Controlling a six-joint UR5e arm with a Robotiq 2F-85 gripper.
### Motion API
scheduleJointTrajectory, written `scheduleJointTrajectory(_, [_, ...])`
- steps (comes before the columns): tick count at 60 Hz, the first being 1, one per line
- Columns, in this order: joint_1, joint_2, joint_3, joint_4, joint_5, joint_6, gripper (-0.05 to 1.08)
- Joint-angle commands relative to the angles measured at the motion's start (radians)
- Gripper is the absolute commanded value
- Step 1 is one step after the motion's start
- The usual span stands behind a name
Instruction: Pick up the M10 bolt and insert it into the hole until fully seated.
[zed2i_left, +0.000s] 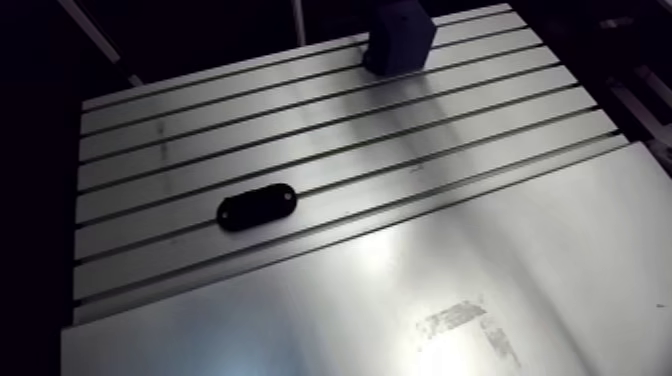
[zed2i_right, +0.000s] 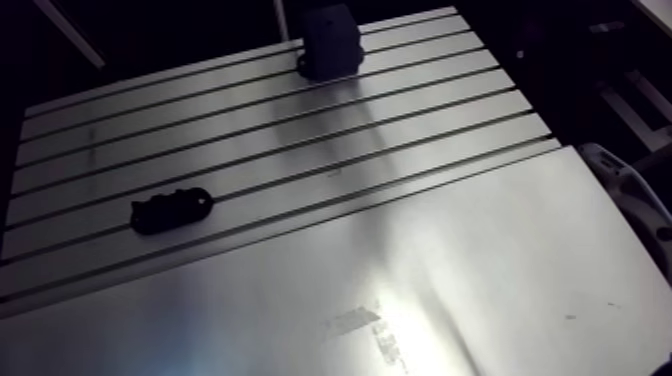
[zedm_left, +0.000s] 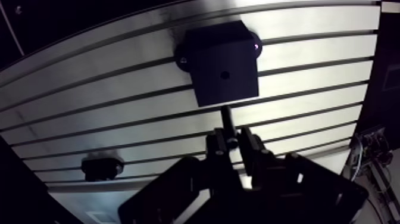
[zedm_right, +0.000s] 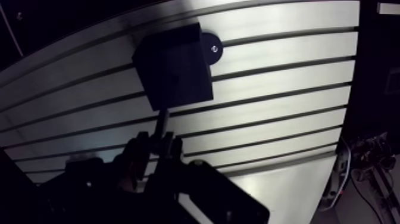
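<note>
Fingers: the fingers (zedm_left: 215, 146) pinch the M10 bolt (zedm_left: 227, 122) by its lower end, one on each side, with only the bolt's width between them.
Gripper: the gripper (zedm_left: 231, 142) hangs above the slotted part of the counter (zedm_left: 309, 83); its dark body fills the near edge of the wrist view.
M10 bolt: a dark, slim shaft sticks out past the fingertips towards 12 o'clock, off the counter.
Bolt tip: it reaches the near edge of the black block (zedm_left: 223, 62); contact cannot be told.
Hole: a small round hole (zedm_left: 224, 75) sits in the block's facing side, at 12 o'clock from the bolt tip. The bolt is not in it.
Block: boxy and black, it stands on the slotted counter near its far edge, with a rounded foot showing at either side.
Oval plate: a flat black oval plate (zed2i_left: 257, 206) lies on the slotted rails, well apart from the block, at about 7 o'clock from it in the arm view and about 9 o'clock from the gripper in the wrist view.
Smooth sheet: a plain metal sheet (zed2i_left: 400, 300) covers the near part of the counter and carries a pale scuffed patch (zed2i_left: 465, 325).
</note>
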Motion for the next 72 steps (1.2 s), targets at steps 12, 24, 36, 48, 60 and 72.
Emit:
scheduleJointTrajectory(12, [0.001,0.025,-0.002,-0.013,-0.003,0.000,1.08])
scheduleJointTrajectory(24, [0.001,0.027,-0.002,-0.016,-0.004,-0.001,1.08])
scheduleJointTrajectory(36, [-0.001,0.030,-0.001,-0.019,-0.004,-0.001,1.08])
scheduleJointTrajectory(48, [-0.001,0.031,0.004,-0.019,-0.004,0.000,1.08])
scheduleJointTrajectory(60, [-0.001,0.038,0.001,-0.019,-0.004,0.000,1.08])
scheduleJointTrajectory(72, [-0.001,0.042,0.001,-0.019,-0.004,0.000,1.08])
